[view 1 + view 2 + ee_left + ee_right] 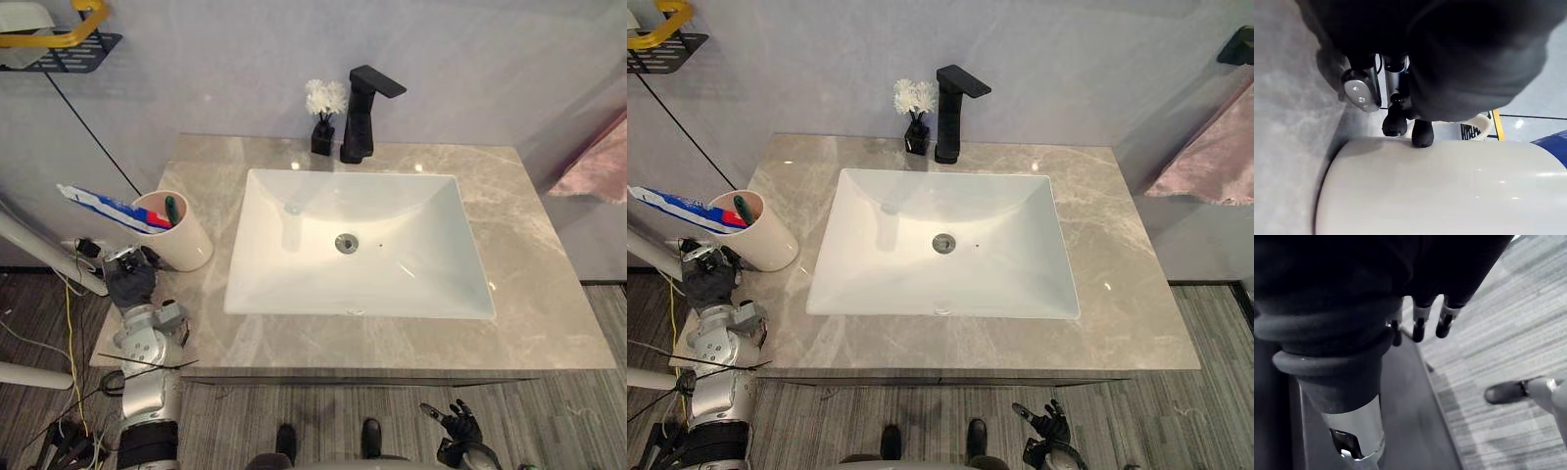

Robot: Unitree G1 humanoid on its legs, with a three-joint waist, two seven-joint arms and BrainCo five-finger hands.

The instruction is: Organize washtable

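A pale beige cup (186, 245) stands at the left end of the grey marble washtable (549, 294). A blue, white and red toothpaste tube (103, 206) and a green toothbrush (170, 209) stick out of it. My left hand (129, 282) is at the table's left edge, just beside the cup. In the left wrist view its dark fingertips (1396, 125) rest against the cup's wall (1449, 196), with the thumb held apart; the hand is nearly closed. My right hand (458, 423) hangs below the table's front edge with its fingers (1420, 325) straight and nothing in it.
A white rectangular sink (392, 284) fills the middle of the table. Behind it stand a black tap (361, 113) and a small black vase of white flowers (323, 122). A dark wall shelf (69, 49) hangs at upper left, a pink towel (598, 166) at right.
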